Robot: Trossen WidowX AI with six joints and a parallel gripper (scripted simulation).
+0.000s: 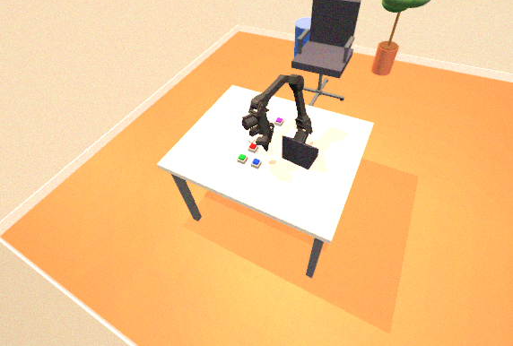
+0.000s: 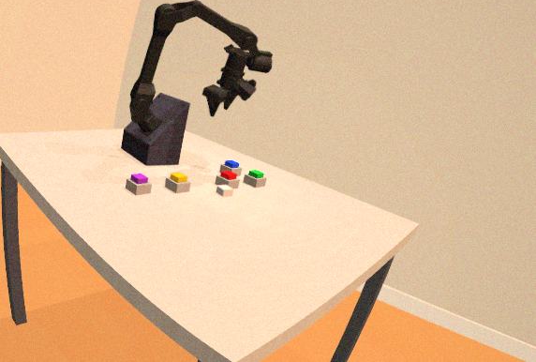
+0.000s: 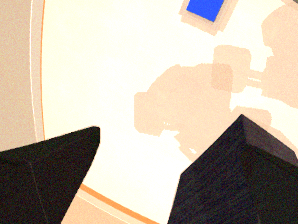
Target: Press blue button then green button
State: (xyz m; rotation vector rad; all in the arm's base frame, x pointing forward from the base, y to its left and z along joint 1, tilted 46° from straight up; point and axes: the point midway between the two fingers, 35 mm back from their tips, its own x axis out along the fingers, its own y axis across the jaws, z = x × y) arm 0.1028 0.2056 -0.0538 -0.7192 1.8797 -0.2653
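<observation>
The blue button (image 1: 256,161) (image 2: 231,164) (image 3: 205,8) stands on its pale base, cut off by the top edge of the wrist view. The green button (image 1: 242,157) (image 2: 256,173) stands beside it, out of the wrist view. Both caps stand up from their bases. My gripper (image 2: 219,112) (image 3: 173,144) is open, with nothing between its fingers. It points down and hangs well above the table, touching no button.
The red button (image 1: 253,146) (image 2: 229,174) stands close to the blue and green ones. A small white block (image 2: 225,190) lies beside it. The yellow button (image 2: 178,177) and purple button (image 1: 279,120) (image 2: 140,178) stand further along the table (image 1: 296,203) (image 2: 281,249). The arm hides the yellow one in the top view.
</observation>
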